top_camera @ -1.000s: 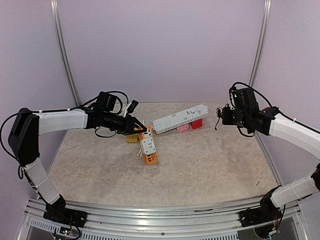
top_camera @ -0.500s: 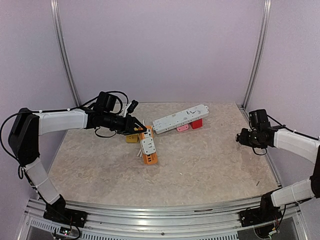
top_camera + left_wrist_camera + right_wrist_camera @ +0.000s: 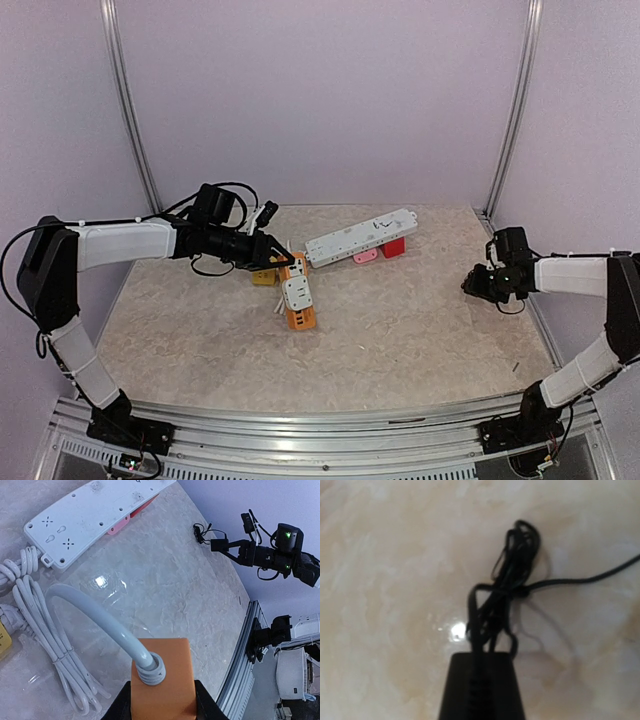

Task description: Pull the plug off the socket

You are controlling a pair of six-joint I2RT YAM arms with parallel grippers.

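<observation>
Orange socket (image 3: 300, 319); white strip (image 3: 362, 237); black plug (image 3: 481, 690).

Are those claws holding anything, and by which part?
The left gripper clamps the orange power strip at its cord end; the right gripper holds the black plug by its body.

Bench (image 3: 420, 330): stone-look sheet, beige marbling, glossy, mirrors the lamp as a bright spot
Orange socket strip (image 3: 162, 680): moulded plastic, smooth, satin
White cable (image 3: 100, 617): rubbery plastic sheath, smooth, faint sheen; ribbed collar where it enters the orange body
White power strip (image 3: 90, 517): hard plastic, matt, lightly scuffed
Black plug (image 3: 481, 687): plastic, matt, ribbed along the neck
Black cord (image 3: 512, 570): thin sheathed wire, slight gloss
Front rail (image 3: 330, 420): bare metal, grooved, dull silver
Walls (image 3: 320, 100): flat panels, matt lilac
</observation>
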